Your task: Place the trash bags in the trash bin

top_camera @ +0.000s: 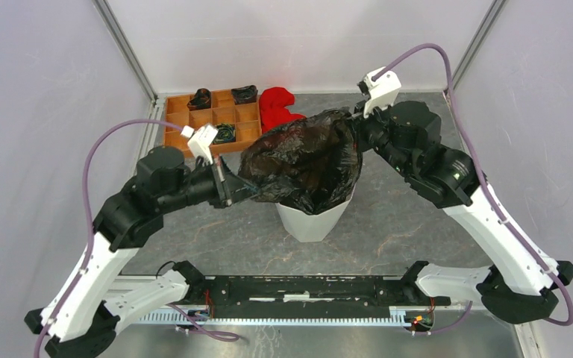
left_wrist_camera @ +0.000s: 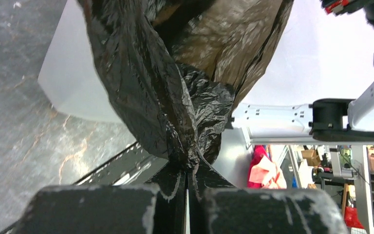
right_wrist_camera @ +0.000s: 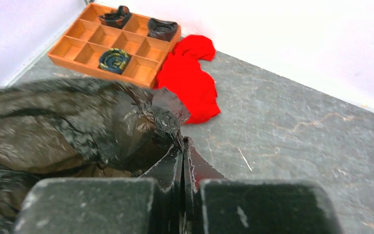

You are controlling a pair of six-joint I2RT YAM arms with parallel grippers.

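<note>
A glossy black trash bag (top_camera: 306,160) hangs stretched between my two grippers, draped over the top of the white trash bin (top_camera: 312,221) at mid table. The bag covers the bin's rim, and only the bin's lower tapering wall shows. My left gripper (top_camera: 233,188) is shut on the bag's left edge; the pinched film (left_wrist_camera: 175,141) shows in the left wrist view with the bin's wall (left_wrist_camera: 70,83) behind it. My right gripper (top_camera: 358,123) is shut on the bag's right edge, which shows in the right wrist view (right_wrist_camera: 168,114).
A brown wooden compartment tray (top_camera: 213,119) with dark rolled items stands at the back left. A red cloth heap (top_camera: 277,106) lies beside it, also in the right wrist view (right_wrist_camera: 190,78). Frame posts and white walls enclose the table.
</note>
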